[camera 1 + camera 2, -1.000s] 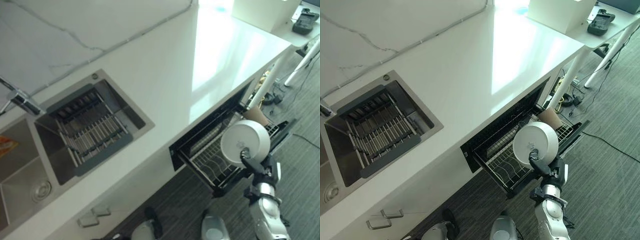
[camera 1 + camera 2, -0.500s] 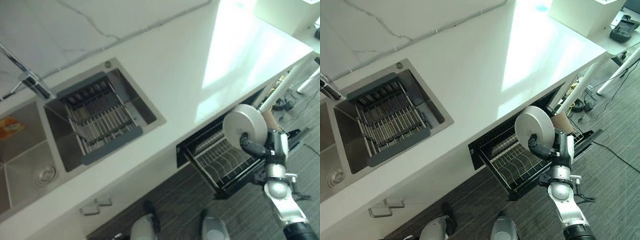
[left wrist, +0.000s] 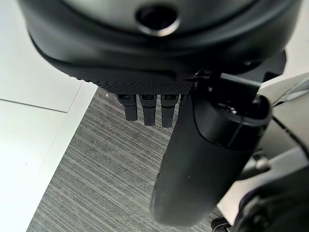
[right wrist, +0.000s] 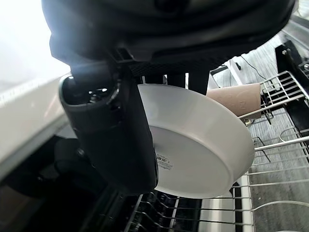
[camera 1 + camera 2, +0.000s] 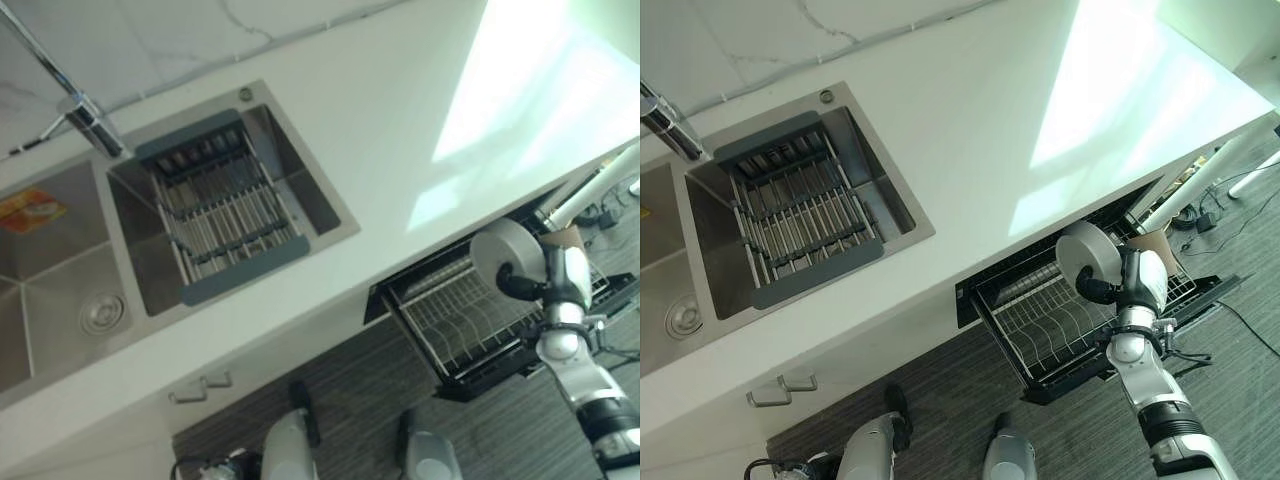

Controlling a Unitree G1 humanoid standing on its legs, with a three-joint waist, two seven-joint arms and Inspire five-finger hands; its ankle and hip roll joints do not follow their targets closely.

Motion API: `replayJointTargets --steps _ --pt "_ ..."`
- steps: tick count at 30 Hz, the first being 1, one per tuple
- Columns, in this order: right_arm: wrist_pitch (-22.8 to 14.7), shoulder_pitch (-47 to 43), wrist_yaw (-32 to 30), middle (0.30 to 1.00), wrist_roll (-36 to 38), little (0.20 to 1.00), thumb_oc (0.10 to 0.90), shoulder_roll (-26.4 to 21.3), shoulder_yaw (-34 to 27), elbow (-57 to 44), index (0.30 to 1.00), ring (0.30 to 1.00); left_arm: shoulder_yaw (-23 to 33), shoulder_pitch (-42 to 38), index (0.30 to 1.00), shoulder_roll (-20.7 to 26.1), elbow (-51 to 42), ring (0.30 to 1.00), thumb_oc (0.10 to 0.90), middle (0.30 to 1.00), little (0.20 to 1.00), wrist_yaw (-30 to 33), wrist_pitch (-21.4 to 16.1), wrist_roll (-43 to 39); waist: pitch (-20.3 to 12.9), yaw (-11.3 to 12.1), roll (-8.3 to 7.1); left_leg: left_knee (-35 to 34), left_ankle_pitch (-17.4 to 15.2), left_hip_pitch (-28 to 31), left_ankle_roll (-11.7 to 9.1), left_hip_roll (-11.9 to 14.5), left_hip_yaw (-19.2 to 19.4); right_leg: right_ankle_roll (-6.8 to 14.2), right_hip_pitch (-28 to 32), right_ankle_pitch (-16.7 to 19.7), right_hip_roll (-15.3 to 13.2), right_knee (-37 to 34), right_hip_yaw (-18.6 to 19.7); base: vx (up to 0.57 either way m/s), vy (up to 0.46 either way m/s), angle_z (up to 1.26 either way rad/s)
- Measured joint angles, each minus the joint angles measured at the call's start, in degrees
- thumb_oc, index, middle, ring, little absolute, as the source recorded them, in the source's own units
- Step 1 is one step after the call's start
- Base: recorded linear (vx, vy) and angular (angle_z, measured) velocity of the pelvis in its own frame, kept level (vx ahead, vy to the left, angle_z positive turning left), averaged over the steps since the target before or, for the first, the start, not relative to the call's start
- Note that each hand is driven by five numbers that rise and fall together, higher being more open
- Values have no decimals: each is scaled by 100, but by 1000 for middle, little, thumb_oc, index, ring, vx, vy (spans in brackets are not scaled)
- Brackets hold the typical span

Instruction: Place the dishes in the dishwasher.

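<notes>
My right hand [image 5: 1104, 290] is shut on a white plate [image 5: 1085, 257], thumb [image 4: 116, 135] across its underside [image 4: 203, 154]. It holds the plate tilted, nearly on edge, just above the pulled-out dishwasher rack [image 5: 455, 325], towards the rack's back. The wire tines [image 4: 270, 145] lie close under the plate's rim. A brown cup [image 5: 1156, 249] lies at the rack's far right end, behind the plate [image 4: 231, 94]. In its wrist view my left hand [image 3: 147, 108] hangs over grey carpet with straight fingers and nothing in it.
The white countertop [image 5: 400, 110] overhangs the open dishwasher. To the left a steel sink [image 5: 60, 270] holds a grey drying rack [image 5: 225, 215] beside a faucet [image 5: 85, 115]. A cabinet handle [image 5: 200, 385] shows below the sink. White table legs [image 5: 590, 190] stand beyond the dishwasher.
The camera has shifted, sliding the scene rightwards. My right hand has turned the plate from facing up to nearly on edge and brought it lower over the rack.
</notes>
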Motion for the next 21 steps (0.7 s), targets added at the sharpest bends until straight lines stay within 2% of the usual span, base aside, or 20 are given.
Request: replayJointTargets --steps 2,3,7,12,21 --pt "69 -314 -96 300 -114 300 400 -159 86 52 300 300 7 -179 900 27 -55 900 800 900 900 -14 1 -123 257 1 78 3 73 -197 54 -9 -32 -11 -187 49 -1 65 -9 -173 12 10" --pt "123 -614 -307 300 -128 300 400 -269 227 251 300 300 7 -335 900 41 -96 900 800 900 900 -92 -6 -208 534 25 168 1 122 -263 98 -28 -61 -11 -228 88 -18 76 -46 -177 28 14" --pt "343 -987 -850 300 -345 300 400 -268 533 614 300 300 -120 -554 900 48 -113 900 800 900 900 -128 -93 -243 626 143 319 -24 195 -492 157 -112 -131 18 -421 148 -70 80 -94 -154 21 11" --pt "422 -1312 -1308 300 -562 300 400 -259 950 979 300 300 -234 -671 900 139 -109 900 800 900 900 -114 -107 -638 644 173 336 -74 233 -617 210 -217 -135 71 -575 196 -153 56 -84 -95 29 3" --pt "348 -1690 -1886 300 -1199 300 400 3 1601 1416 300 300 -443 -892 900 220 -90 900 800 900 900 -70 -217 -664 673 155 415 -137 254 -655 235 -234 -102 90 -654 261 -156 -25 -44 -73 15 -2"
